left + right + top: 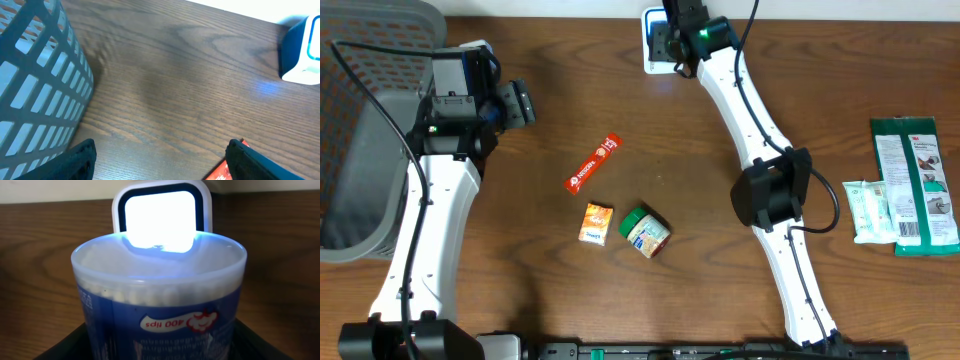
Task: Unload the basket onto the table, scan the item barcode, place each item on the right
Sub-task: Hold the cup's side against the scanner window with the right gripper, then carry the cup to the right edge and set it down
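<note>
Evidently gripped the clear plastic cotton-swab tub (160, 295) in the right gripper (160, 350) before the glowing blue-rimmed white scanner (159, 220) for reading — and parked the left gripper (160, 165) wide, empty.

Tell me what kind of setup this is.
Probably a mock checkout bench: a lit barcode scanner with a cotton swab tub held up to it, small packaged goods laid out, and a grey mesh basket at the side.
</note>
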`<action>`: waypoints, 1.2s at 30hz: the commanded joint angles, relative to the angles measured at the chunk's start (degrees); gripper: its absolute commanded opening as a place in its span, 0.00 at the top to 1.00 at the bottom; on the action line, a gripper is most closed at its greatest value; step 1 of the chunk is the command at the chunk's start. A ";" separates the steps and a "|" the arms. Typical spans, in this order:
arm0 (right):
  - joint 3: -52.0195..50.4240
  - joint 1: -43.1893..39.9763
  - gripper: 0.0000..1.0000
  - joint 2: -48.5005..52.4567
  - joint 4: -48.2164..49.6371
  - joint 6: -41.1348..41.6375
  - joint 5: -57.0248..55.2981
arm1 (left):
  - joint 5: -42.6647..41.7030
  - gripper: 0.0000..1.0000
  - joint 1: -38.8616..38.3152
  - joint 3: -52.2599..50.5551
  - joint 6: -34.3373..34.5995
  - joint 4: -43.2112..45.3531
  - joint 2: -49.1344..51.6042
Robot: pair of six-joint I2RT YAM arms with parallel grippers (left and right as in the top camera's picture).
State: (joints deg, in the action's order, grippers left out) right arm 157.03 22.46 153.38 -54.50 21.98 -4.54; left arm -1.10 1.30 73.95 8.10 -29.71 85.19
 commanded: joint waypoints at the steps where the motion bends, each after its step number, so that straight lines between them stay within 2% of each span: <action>1: 0.68 -0.31 0.99 1.25 0.55 0.68 -0.44 | 0.70 0.17 0.02 0.15 0.09 0.02 0.55; 7: 0.81 -1.09 0.99 -1.31 -0.13 -1.90 2.45 | 0.70 0.17 0.02 0.15 0.09 0.04 0.55; 12: 0.83 -2.78 0.99 -8.66 -7.45 -1.92 5.75 | 0.70 0.17 0.02 0.15 0.09 0.04 0.55; 17: 0.83 -6.32 0.99 -17.35 -22.32 -5.46 8.17 | 0.72 0.17 0.02 0.15 0.09 0.04 0.55; 23: 0.83 -14.36 0.99 -24.02 -42.82 -13.94 6.23 | 0.70 0.17 0.02 0.15 0.09 0.04 0.55; 25: -0.39 -17.31 0.99 -24.61 -42.82 -16.70 5.40 | 0.70 0.17 0.02 0.15 0.09 0.04 0.55; 29: -4.74 -22.93 0.99 -24.48 -42.80 -16.90 3.65 | 0.70 0.17 0.02 0.15 0.09 0.04 0.55; 36: -24.28 -32.79 0.99 -24.44 -39.47 -16.94 -2.19 | 0.72 0.17 0.02 0.15 0.09 0.04 0.55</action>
State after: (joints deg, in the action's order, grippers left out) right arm 138.72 -7.03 127.92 -94.87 6.28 -1.93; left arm -1.10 1.30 73.95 8.12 -29.71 85.17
